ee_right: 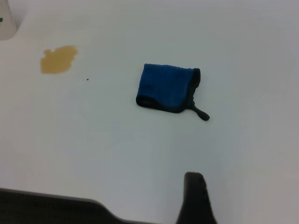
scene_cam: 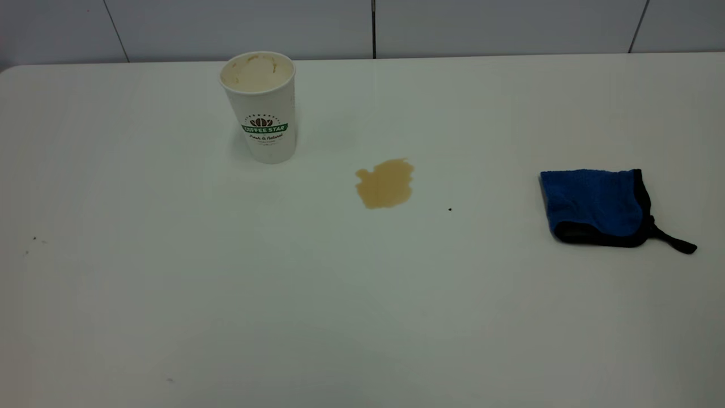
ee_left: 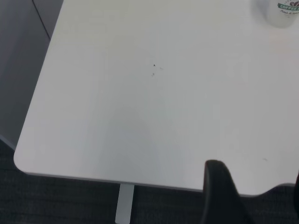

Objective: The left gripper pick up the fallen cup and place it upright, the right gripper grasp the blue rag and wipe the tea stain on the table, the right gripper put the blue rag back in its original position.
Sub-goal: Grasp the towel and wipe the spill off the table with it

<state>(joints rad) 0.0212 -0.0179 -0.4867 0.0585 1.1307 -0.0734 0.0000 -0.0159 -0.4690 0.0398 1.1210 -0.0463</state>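
Note:
The cup (scene_cam: pixel 261 107) stands upright on the table (scene_cam: pixel 170 283) at the back left, mouth up, tan-stained inside. The tea stain (scene_cam: pixel 385 182) lies to its right near the middle. The blue rag (scene_cam: pixel 595 205) lies folded at the right, strap tail pointing right. Neither gripper shows in the exterior view. The left gripper (ee_left: pixel 258 196) hovers over the table's near left corner, far from the cup (ee_left: pixel 281 11), with its fingertips (ee_left: pixel 218 191) wide apart and empty. The right gripper (ee_right: pixel 247 205) is open and empty, one fingertip (ee_right: pixel 194 196) showing, short of the rag (ee_right: pixel 168 87) and stain (ee_right: pixel 58 59).
A few tiny dark specks dot the table, one right of the stain (scene_cam: pixel 450 209) and some at the left (ee_left: pixel 154 66). A grey panelled wall (scene_cam: pixel 374 25) runs behind the table's far edge. Dark floor (ee_left: pixel 56 200) lies beyond the near left corner.

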